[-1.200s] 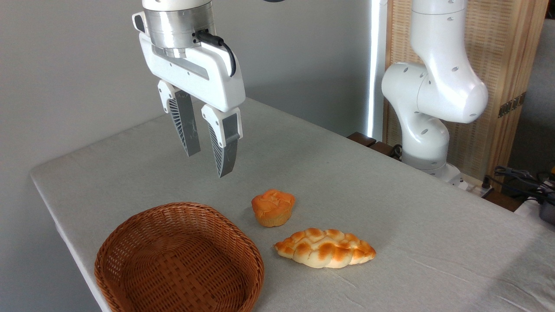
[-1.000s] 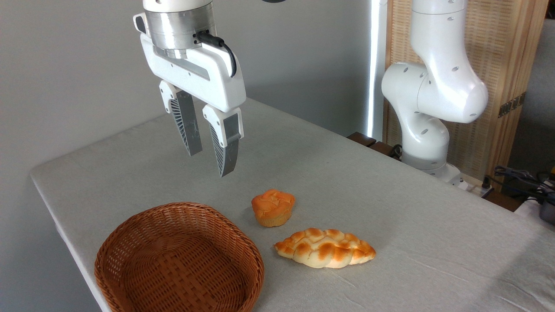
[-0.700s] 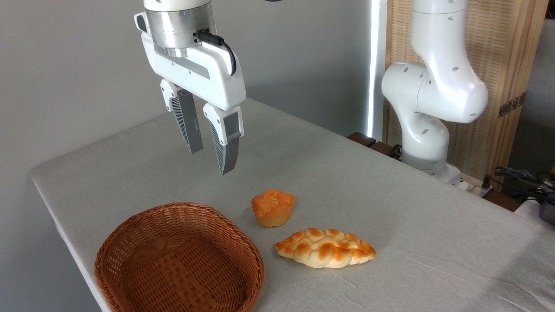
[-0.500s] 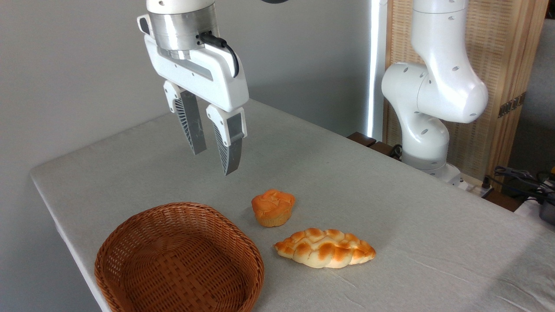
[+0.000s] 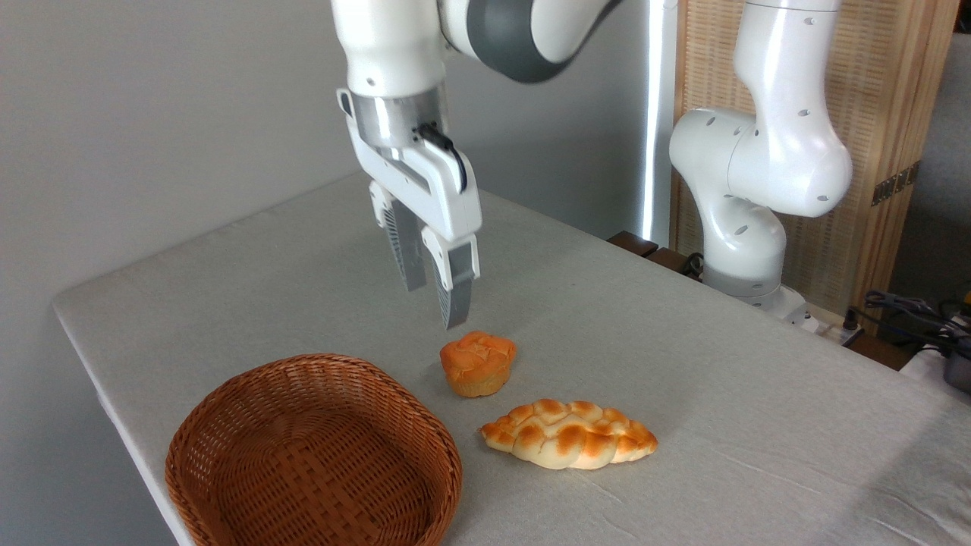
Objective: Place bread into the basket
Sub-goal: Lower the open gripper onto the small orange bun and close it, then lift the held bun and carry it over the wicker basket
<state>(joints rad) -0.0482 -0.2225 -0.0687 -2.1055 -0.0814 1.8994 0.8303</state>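
Just above the bread (image 5: 478, 362) on the bench (image 5: 683, 364), my fingers (image 5: 454, 299) hang wide open and empty, the basket (image 5: 311, 455) near to its left, braided loaf (image 5: 569, 434) beside.

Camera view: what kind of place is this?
Likely a robot lab or test bench: an arm base bolted beside a cloth-covered table, cables at the right, and bread with a basket as props.

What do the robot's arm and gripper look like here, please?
The arm is glossy white with rounded segments and a dark grey joint. A silver metal ring sits at the wrist, with a black cable plugged in. The gripper has a white body and two grey ribbed fingers.
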